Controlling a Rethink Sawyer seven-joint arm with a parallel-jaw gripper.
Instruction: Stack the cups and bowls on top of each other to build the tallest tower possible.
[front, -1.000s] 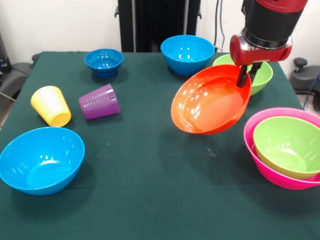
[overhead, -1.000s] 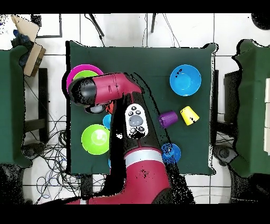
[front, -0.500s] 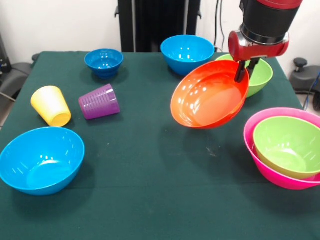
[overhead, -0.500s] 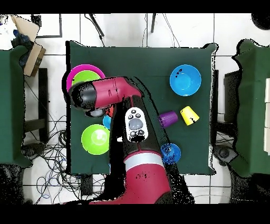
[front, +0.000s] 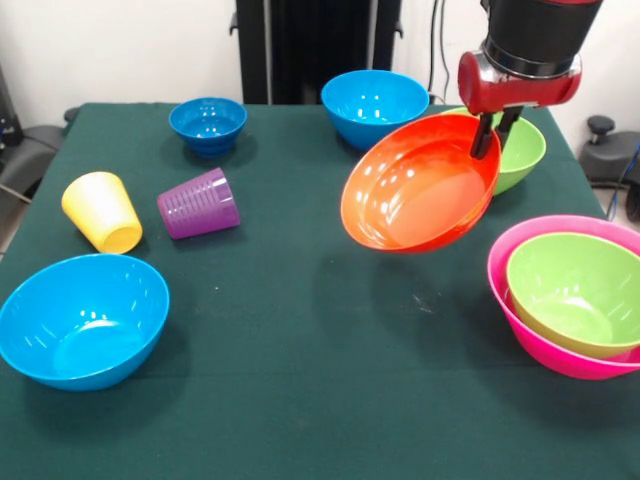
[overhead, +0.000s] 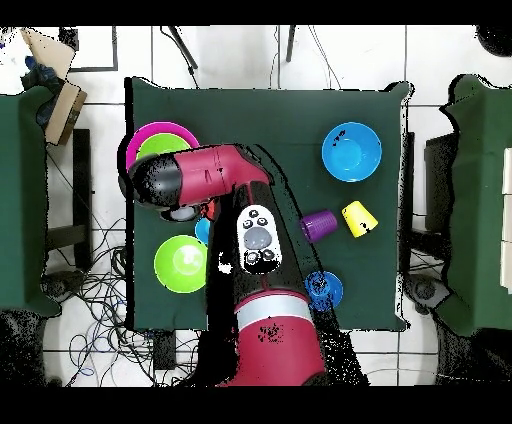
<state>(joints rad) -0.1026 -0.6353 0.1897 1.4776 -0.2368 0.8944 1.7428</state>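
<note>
Overhead: arm (overhead: 215, 180) hides orange bowl & most of a blue bowl (overhead: 203, 229). Front: pink bowl (front: 520, 310) cut by right edge; light blue cup unseen.

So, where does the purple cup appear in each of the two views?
Front view: the purple cup lies on its side, left of centre.
Overhead view: the same cup is right of centre, beside the arm.
Shared landmark: the yellow cup lies next to it in both views.
</note>
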